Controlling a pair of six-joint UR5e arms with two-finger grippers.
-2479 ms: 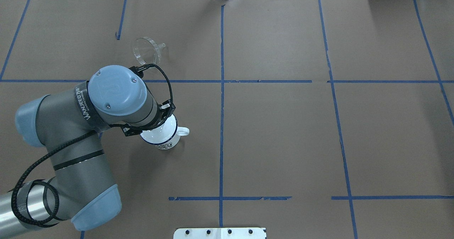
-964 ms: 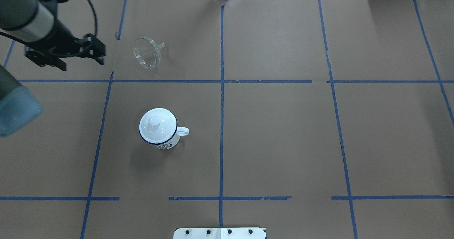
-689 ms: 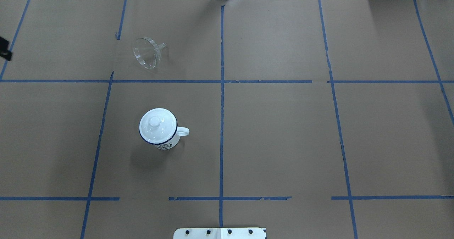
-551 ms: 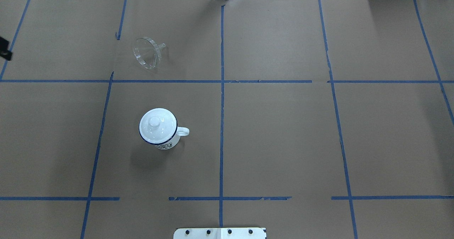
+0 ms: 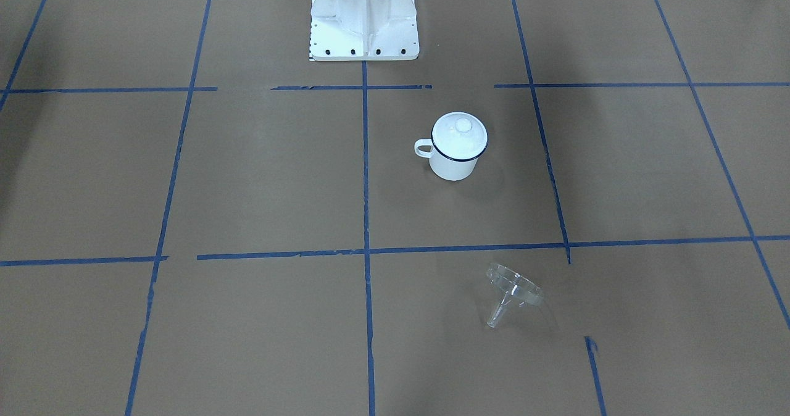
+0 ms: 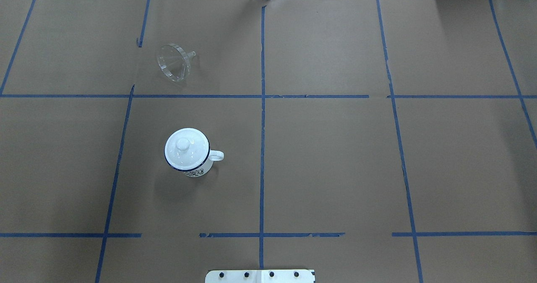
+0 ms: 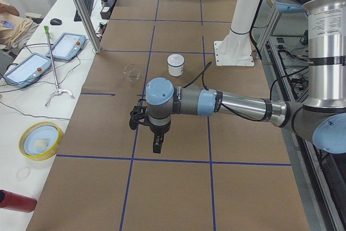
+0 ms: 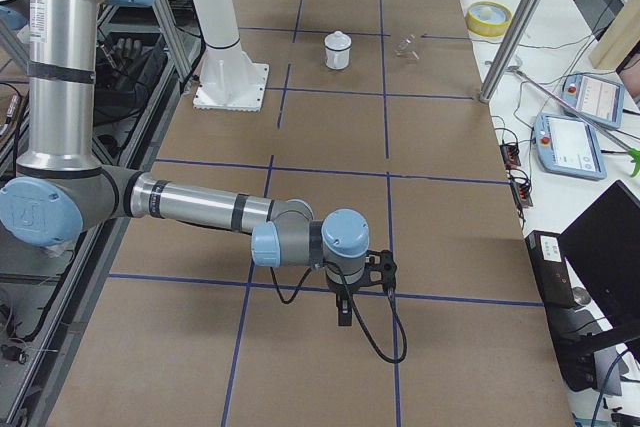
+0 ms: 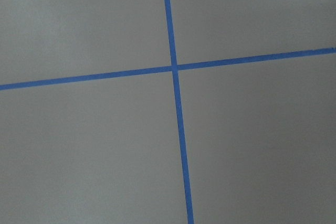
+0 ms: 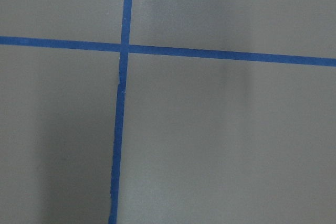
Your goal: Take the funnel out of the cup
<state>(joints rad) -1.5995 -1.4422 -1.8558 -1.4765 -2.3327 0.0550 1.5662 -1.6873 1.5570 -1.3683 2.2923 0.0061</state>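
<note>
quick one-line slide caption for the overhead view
Funnel lies on its side on the brown table, apart from the white cup capped by a lid; no arms in view.

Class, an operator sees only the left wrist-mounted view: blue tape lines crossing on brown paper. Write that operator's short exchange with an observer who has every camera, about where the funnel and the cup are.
Operator: My view shows only tape and paper. Is the funnel sitting in the cup?
Observer: No. The funnel lies on its side on the table, apart from the cup.
Operator: So what is on the cup?
Observer: A white lid with a knob covers its mouth, and the cup stands upright.
</note>
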